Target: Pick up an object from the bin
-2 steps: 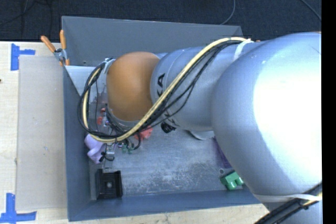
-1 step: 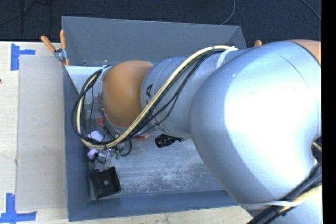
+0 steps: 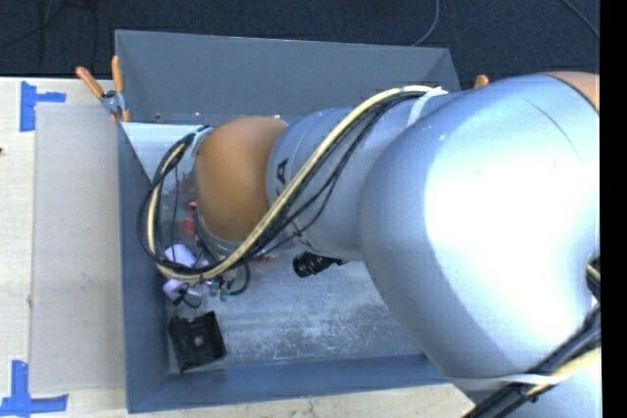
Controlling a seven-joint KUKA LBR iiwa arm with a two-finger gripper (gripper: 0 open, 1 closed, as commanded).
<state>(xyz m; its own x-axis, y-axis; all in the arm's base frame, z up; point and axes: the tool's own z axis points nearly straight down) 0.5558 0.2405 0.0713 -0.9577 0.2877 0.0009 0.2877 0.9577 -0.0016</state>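
Going from the left wall of the bin (image 3: 139, 308): the stuff that matters sits in the near-left corner. There's a black square piece (image 3: 196, 340) lying flat on the floor right in that corner. It looks like hard plastic or rubber with a dimple in the middle, so I'd guess stiff, light and a bit slick. Since it's so flat, you'd want to pinch it across two opposite edges, and the corner walls crowd that. Just above it is a pale lilac thing (image 3: 176, 258), half tucked under the robot. It looks soft or thin, probably very light, and I can't make out its shape well enough to pick a grab spot. A bit further toward the far wall there's a red bit (image 3: 192, 208), mostly hidden. The gripper (image 3: 204, 292) sits just beyond the lilac thing, toward the far wall, so that one is my guess for the target. Honestly, I can't tell whether it's open or closed, or whether it has anything, because the orange cover (image 3: 233, 176) and the looping cables (image 3: 150, 215) block the view. Moving right, a small black piece (image 3: 310, 264) sits mid-floor by itself, well clear of the walls, though I can't say whether it's loose or part of the robot. The big grey arm (image 3: 470, 230) covers the whole right side of the bin.
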